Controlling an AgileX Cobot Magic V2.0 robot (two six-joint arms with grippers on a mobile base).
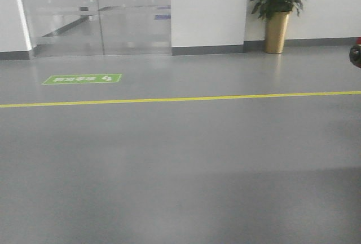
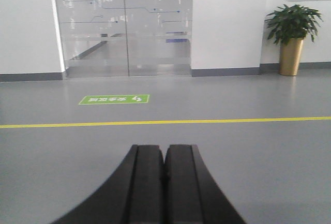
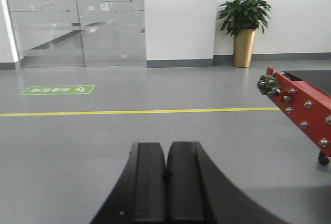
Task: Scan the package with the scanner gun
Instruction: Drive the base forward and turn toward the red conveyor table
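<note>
The package and the scanner gun are out of view in all three views. My left gripper (image 2: 165, 149) points level across the grey floor, its two black fingers pressed together with nothing between them. My right gripper (image 3: 168, 145) is held the same way, shut and empty, aimed at the same stretch of floor. Neither gripper appears in the front-facing view.
A yellow line (image 1: 180, 99) crosses the grey floor, with a green floor sign (image 1: 82, 79) beyond it. Frosted glass doors (image 1: 96, 13) stand at the back left and a potted plant (image 1: 277, 13) at the back right. A red bolted metal bar (image 3: 302, 107) juts in from the right.
</note>
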